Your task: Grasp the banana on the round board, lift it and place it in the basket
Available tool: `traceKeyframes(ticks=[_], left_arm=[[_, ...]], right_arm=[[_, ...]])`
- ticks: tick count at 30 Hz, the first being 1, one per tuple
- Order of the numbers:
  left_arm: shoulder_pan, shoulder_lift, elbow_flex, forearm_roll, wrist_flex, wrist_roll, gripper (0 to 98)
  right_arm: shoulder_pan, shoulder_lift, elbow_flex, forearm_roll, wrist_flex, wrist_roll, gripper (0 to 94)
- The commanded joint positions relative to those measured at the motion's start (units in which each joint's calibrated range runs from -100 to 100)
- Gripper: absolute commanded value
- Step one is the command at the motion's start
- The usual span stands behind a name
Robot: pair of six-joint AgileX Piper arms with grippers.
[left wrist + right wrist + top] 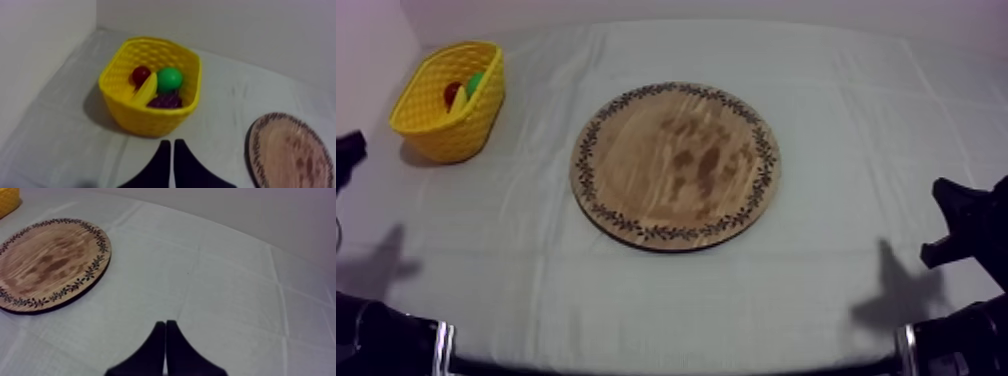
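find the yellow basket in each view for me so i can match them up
Top view: yellow basket at the far left corner of the table, left of the wooden board.
Left wrist view: basket ahead of the left hand, board off to its side.
Right wrist view: a yellow sliver of the basket beyond the board.
Shared landmark: the board's patterned rim.

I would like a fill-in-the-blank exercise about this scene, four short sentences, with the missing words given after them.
1. The wooden board has ____ fruit on it.
2. The banana lies inside the ____ basket.
3. In the top view, the basket stands to the ____ of the wooden board.
4. The left hand and the right hand are both ____, holding nothing.

Missing words: no; yellow; left; shut.
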Motion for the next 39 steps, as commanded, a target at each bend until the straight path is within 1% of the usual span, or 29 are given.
traceKeyframes(ticks=[1, 6, 12, 16, 20, 22, 24, 27, 30, 32, 39], left_arm=[[-0.2, -5.1, 6.5, -0.03, -0.1, -0.2, 0.1], [-0.7, -10.6, 9.7, 0.10, -0.3, -0.5, 0.0], [-1.1, -15.3, 13.7, 2.42, -1.0, -2.3, 0.0], [-1.4, -17.9, 17.4, 4.07, -3.0, -3.7, 0.0], [-1.6, -19.0, 19.1, 4.65, -4.3, -5.4, 0.0], [-1.6, -19.2, 20.4, 4.70, -7.5, -6.1, 0.0], [-1.6, -19.3, 21.7, 4.68, -12.6, -5.2, 0.0], [-1.6, -19.3, 22.6, 4.66, -16.1, -2.2, 0.0], [-1.7, -19.3, 22.9, 4.66, -17.3, 0.6, 0.0], [-1.7, -19.4, 22.9, 4.66, -17.6, 1.6, 0.0], [-1.7, -19.4, 23.0, 4.66, -17.9, 2.4, 0.0]], right_arm=[[0.0, 0.0, 0.0, 0.0, 0.0, 0.0, 0.4], [-0.1, 0.0, 0.0, 0.0, 0.0, 0.0, 0.4], [-0.1, 0.0, 0.0, 0.0, 0.0, 0.0, 0.4], [-0.1, 0.0, 0.0, 0.0, 0.0, 0.0, 0.4], [-0.1, 0.0, 0.0, 0.0, 0.0, 0.0, 0.4], [-0.2, 0.0, 0.0, 0.0, 0.0, 0.1, 0.4], [-0.2, 0.0, 0.0, 0.0, 0.0, 0.1, 0.4], [-0.2, 0.0, 0.0, 0.0, 0.0, 0.0, 0.4], [-0.2, 0.0, 0.0, 0.0, 0.0, 0.0, 0.4], [-0.2, 0.0, 0.0, 0.0, 0.0, 0.0, 0.4], [-0.2, 0.0, 0.0, 0.0, 0.0, 0.0, 0.4]])
